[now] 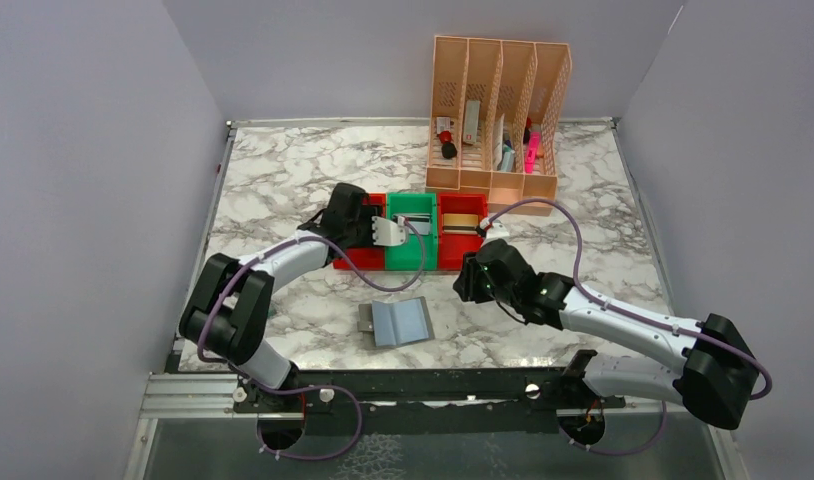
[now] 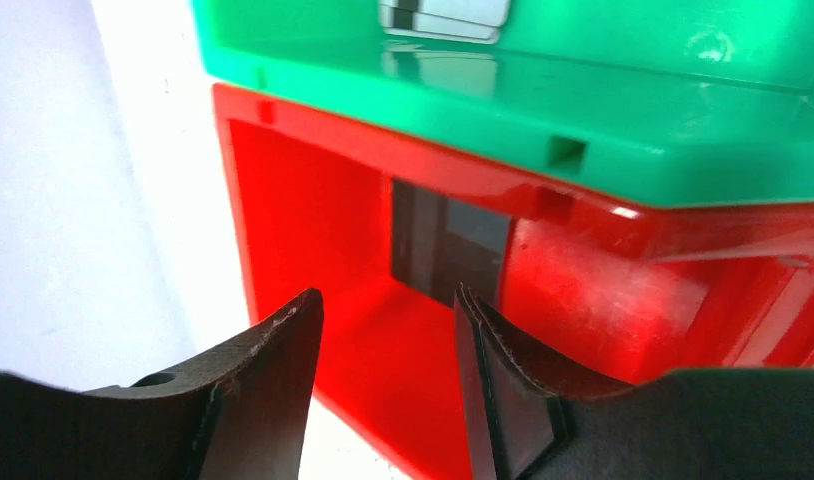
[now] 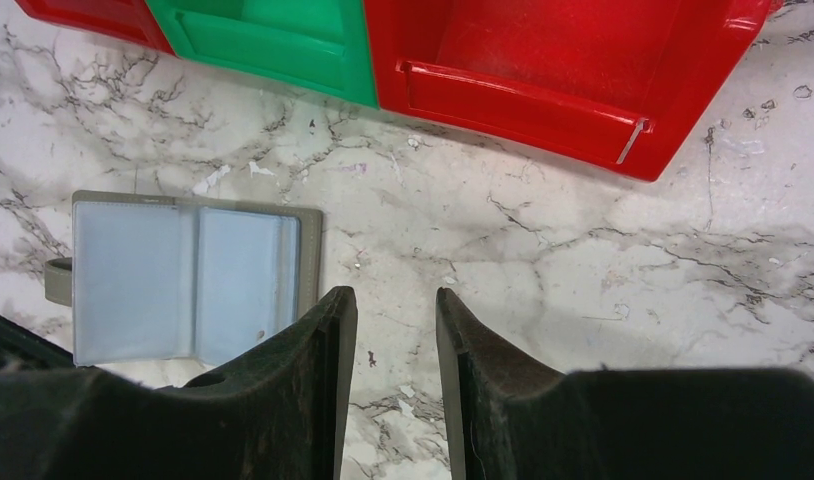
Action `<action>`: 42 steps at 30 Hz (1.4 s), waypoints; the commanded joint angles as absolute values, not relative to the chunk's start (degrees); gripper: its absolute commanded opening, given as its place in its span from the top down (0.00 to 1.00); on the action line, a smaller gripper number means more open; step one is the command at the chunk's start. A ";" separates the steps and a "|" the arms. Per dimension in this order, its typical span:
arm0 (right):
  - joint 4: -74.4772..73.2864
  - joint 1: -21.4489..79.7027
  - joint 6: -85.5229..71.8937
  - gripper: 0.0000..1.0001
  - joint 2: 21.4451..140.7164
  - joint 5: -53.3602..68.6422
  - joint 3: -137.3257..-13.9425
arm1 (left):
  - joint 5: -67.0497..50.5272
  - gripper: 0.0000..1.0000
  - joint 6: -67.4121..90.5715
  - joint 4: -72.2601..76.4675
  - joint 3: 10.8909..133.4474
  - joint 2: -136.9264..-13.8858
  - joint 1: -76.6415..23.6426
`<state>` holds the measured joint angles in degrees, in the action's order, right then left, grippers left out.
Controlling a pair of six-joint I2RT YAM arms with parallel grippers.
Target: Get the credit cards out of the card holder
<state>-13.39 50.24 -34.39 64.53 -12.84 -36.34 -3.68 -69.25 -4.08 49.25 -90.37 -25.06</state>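
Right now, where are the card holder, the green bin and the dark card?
card holder [image 3: 133, 282]: right wrist view, left pocket.
green bin [image 1: 411, 262]: top view, near wall.
dark card [image 2: 448, 240]: left wrist view, face.

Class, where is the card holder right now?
Top view: the card holder lies open on the table, centre, just nearer the robot than the green bin.

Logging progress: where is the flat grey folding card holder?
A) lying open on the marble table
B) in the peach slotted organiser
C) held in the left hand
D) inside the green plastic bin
A: the flat grey folding card holder lies open on the marble table, pockets facing up.
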 commanded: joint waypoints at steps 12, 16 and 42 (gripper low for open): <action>-10.15 50.36 -34.92 0.58 66.05 -5.30 -37.07 | -10.33 0.01 -35.79 4.61 47.22 -60.19 -24.45; -9.85 50.36 -35.31 0.56 68.50 -3.28 -38.01 | -8.87 0.01 -14.38 6.85 44.46 -53.25 -24.45; 4.38 50.36 -41.11 0.63 82.12 20.34 -38.87 | -12.18 0.15 39.78 -21.84 27.20 -43.24 -24.67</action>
<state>-0.54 50.26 -39.48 79.46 13.98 -37.12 -8.23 34.94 -20.56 28.21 -44.60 -24.71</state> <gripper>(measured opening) 0.377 0.892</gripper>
